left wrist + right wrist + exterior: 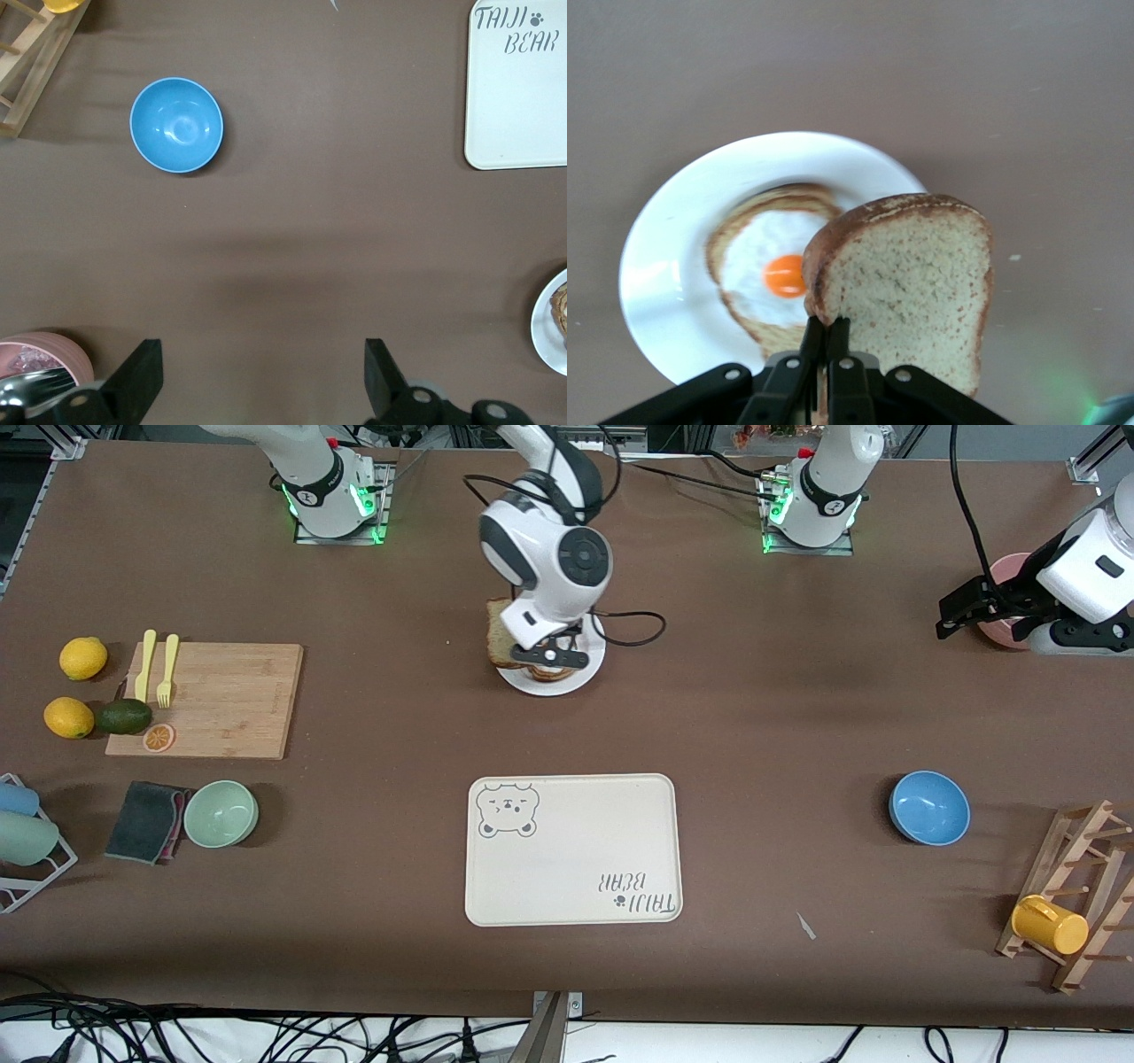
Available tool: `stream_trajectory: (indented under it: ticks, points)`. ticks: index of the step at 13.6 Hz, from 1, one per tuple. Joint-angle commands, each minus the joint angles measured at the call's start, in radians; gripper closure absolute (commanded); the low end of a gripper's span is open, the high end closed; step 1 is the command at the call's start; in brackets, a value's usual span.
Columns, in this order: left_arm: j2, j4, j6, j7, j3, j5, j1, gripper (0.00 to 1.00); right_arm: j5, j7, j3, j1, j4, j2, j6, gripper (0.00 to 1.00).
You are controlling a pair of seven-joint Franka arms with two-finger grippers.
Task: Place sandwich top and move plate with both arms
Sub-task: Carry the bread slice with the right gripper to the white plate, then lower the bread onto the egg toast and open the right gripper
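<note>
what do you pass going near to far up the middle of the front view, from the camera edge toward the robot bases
bear tray → bare table → white plate with the egg slice on it → sandwich top, held on edge over the plate by the right gripper

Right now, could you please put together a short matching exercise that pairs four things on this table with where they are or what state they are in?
Things:
1. sandwich top
2. blue bowl
3. left end effector
4. yellow fork

Places or states:
A. lying on the wooden cutting board
B. open, holding nothing, over the table at the left arm's end
C. held on edge by the shut right end effector over the plate
D. on the table between the bear tray and the wooden rack

Pairs: 1-C, 2-D, 3-B, 4-A
</note>
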Motion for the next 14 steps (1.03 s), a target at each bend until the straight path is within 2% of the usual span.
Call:
stream_trajectory:
  ticks: [1, 5, 6, 7, 9, 12, 14]
  points:
    - [0.010, 0.026, -0.024, 0.009, -0.001, -0.007, 0.005, 0.00, 0.012, 0.019, -0.014, 0.033, 0.086, 0.094, 0.004, 1.00]
    - [0.010, 0.025, -0.024, 0.011, -0.006, -0.007, 0.005, 0.00, 0.014, 0.020, -0.014, 0.062, 0.089, 0.094, 0.032, 1.00]
    - [0.015, 0.020, -0.020, 0.014, -0.004, -0.007, 0.005, 0.00, 0.014, 0.020, -0.016, 0.062, 0.089, 0.094, 0.033, 0.82]
    - [0.031, 0.015, -0.014, 0.014, -0.004, -0.007, 0.005, 0.00, 0.008, 0.019, -0.016, 0.062, 0.089, 0.094, 0.035, 0.01]
    - [0.041, 0.002, 0.005, 0.014, -0.006, -0.009, 0.005, 0.00, 0.009, 0.007, -0.020, 0.058, 0.091, 0.083, 0.032, 0.00]
    - [0.039, -0.070, 0.068, 0.011, -0.007, -0.026, 0.005, 0.00, 0.018, -0.013, -0.028, 0.023, 0.091, 0.030, 0.010, 0.00]
    - [0.032, -0.133, 0.126, 0.011, -0.007, -0.052, 0.005, 0.00, 0.018, -0.070, -0.029, -0.030, 0.091, -0.016, -0.064, 0.00]
